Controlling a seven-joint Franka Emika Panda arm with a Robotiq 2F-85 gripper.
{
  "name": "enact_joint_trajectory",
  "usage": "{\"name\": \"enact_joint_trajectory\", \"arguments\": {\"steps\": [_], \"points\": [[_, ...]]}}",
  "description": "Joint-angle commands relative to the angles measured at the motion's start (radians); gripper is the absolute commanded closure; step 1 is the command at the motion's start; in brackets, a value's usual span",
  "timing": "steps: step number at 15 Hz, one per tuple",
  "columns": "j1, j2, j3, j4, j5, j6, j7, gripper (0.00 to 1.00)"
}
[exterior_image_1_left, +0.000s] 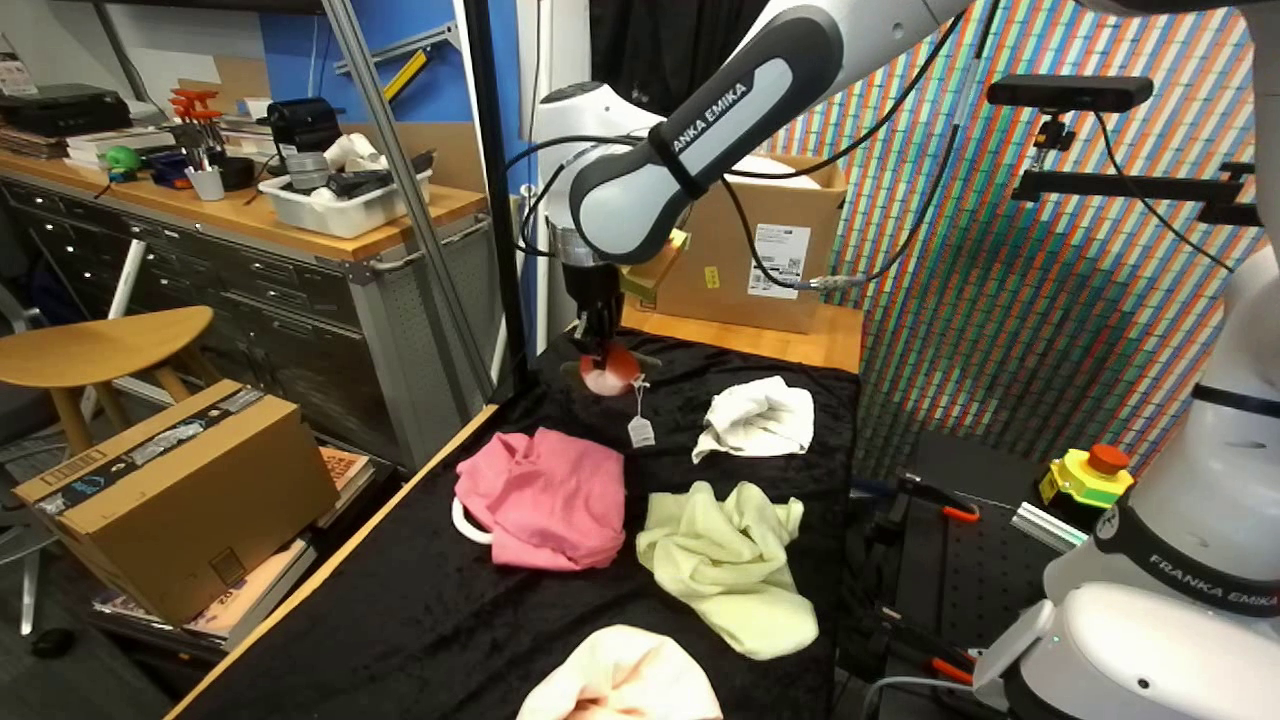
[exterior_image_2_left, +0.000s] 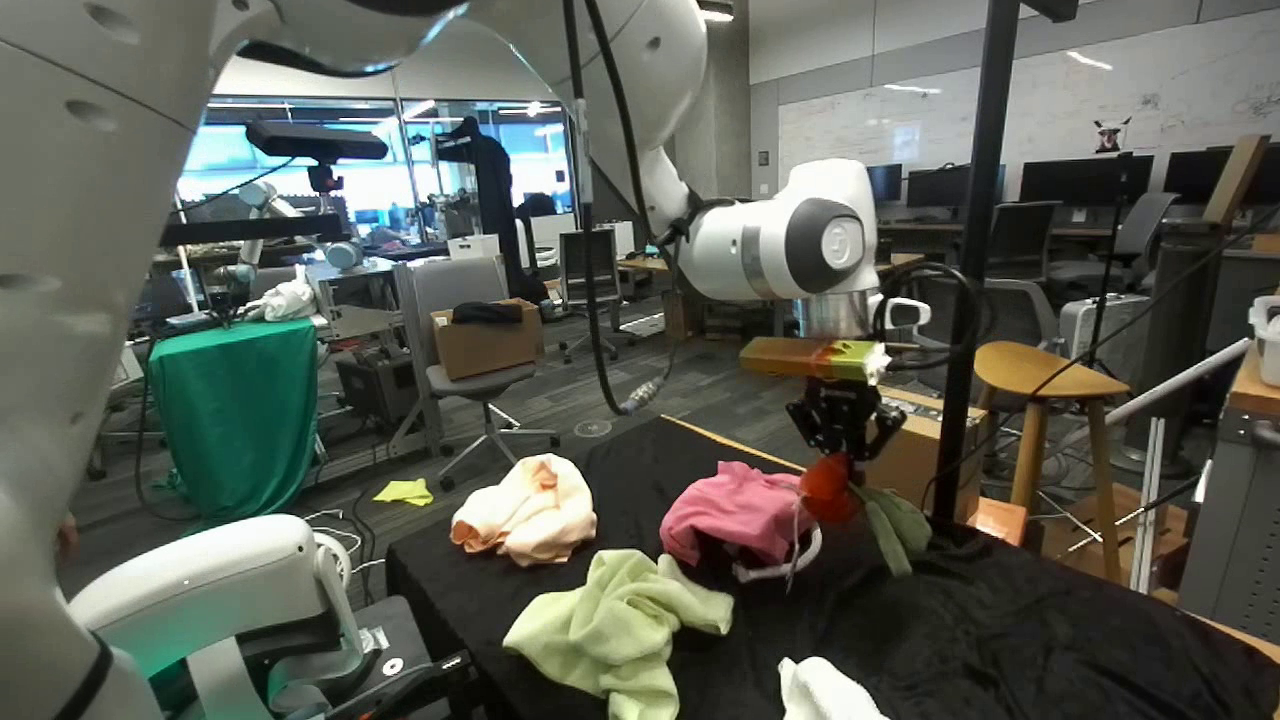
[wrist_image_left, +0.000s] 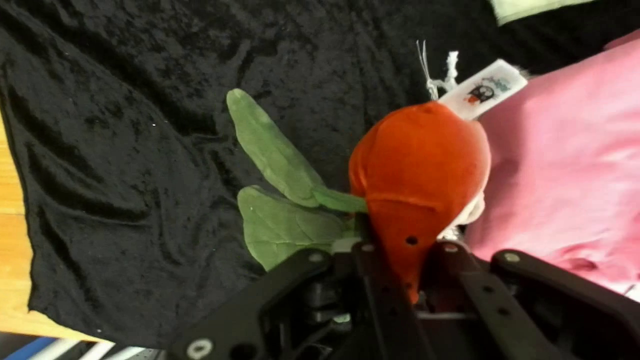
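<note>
STEP: plush (wrist_image_left: 420, 155) apparently held aloft | JAWS: gripper (wrist_image_left: 408, 250) pinches plush's narrow end | POSITION: right of wrist-view centre, left of pink cloth (wrist_image_left: 560, 175) | NEXT: calls for steady grip

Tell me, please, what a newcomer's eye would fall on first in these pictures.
Probably the rounded orange plush toy with flat green leaves, pinched in the black two-fingered gripper above the black velvety cover. Next might come the crumpled bright-pink cloth lying on that cover, a curved white rim showing at its edge. In the background of an exterior view, the shiny multicoloured striped backdrop would also stand out.
</note>
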Motion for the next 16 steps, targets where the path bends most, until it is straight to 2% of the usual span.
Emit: {"name": "enact_joint_trajectory", "arguments": {"steps": [1,5,10,16], "points": [[0.042,-0.116,0.031,-0.144,-0.04,0.074,0.016,0.9],[0.078,-0.101,0.058,-0.163,-0.028,0.138,0.065,0.9],[0.142,-0.036,0.008,-0.171,-0.125,0.26,0.222,0.9],[0.166,0.004,-0.008,-0.183,-0.127,0.29,0.276,0.89]]}}
